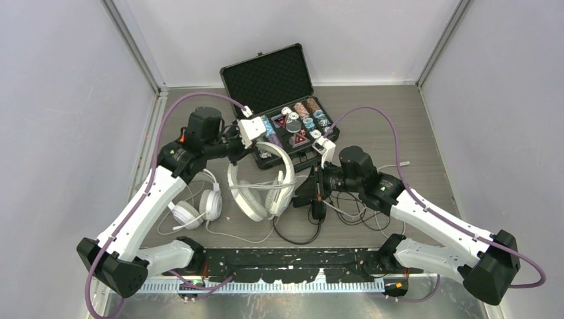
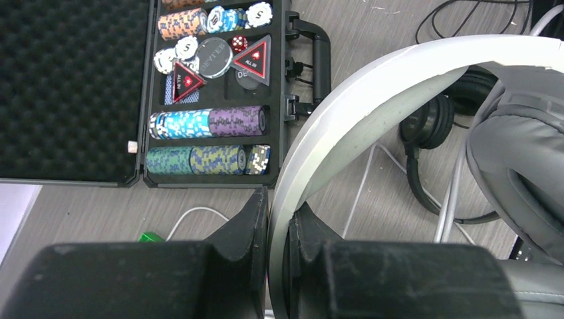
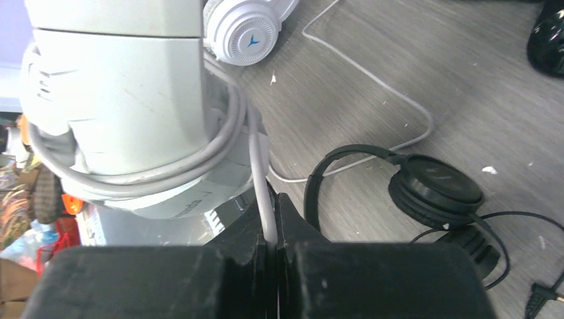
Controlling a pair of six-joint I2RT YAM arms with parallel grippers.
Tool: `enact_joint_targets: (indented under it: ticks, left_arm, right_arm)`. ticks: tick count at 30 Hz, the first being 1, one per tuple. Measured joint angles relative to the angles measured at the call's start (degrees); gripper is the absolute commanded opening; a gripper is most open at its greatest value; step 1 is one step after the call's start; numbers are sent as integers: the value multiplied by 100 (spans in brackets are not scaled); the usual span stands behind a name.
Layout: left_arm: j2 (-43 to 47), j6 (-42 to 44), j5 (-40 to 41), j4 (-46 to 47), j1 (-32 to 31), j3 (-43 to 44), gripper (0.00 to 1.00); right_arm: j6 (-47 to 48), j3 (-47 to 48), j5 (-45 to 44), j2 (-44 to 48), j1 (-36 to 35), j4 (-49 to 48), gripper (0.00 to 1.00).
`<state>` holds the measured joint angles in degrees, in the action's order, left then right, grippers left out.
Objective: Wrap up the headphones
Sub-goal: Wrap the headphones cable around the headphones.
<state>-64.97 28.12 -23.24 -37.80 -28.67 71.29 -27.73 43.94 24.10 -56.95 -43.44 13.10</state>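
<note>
The bulky white-grey over-ear headphones [image 1: 261, 185] hang in the air over the middle of the table. My left gripper [image 2: 278, 219] is shut on their headband [image 2: 346, 113]. Their grey cord [image 3: 140, 174] is looped round an ear cup [image 3: 120, 100]. My right gripper [image 3: 271, 229] is shut on that cord [image 3: 261, 173], close beside the cup. The slim black on-ear headphones [image 3: 432, 193] lie on the table by the right gripper [image 1: 312, 189]. The white round-cup headphones with mic [image 1: 199, 206] lie at the left, under my left arm.
An open black case [image 1: 269, 80] with poker chips [image 2: 199, 123] stands behind the headphones. Black cords [image 1: 352, 209] sprawl on the table at the centre right. A white cord [image 3: 379, 83] trails across the tabletop. Grey walls close in both sides.
</note>
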Motion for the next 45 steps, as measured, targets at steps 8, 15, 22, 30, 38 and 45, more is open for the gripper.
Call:
enact_joint_targets:
  ticks: [8, 15, 22, 30, 38, 45]
  left_arm:
    - [177, 72, 275, 315, -26, -284, 0]
    - [404, 61, 452, 579, -59, -472, 0]
    - [496, 59, 577, 745, -111, -603, 0]
    - [555, 101, 798, 778, -133, -643, 0]
    - [636, -20, 1032, 938, -229, -745, 0]
    - [748, -337, 1589, 1117, -323, -916, 0]
  right_arm:
    - [-313, 96, 417, -46, 7, 129, 6]
    - [-625, 151, 848, -46, 17, 28, 9]
    - [-883, 151, 1134, -46, 42, -87, 10]
    - [-1084, 195, 1353, -46, 46, -267, 8]
    - [-1709, 201, 1410, -74, 55, -793, 10]
    - [-2280, 201, 1488, -247, 83, -1244, 15]
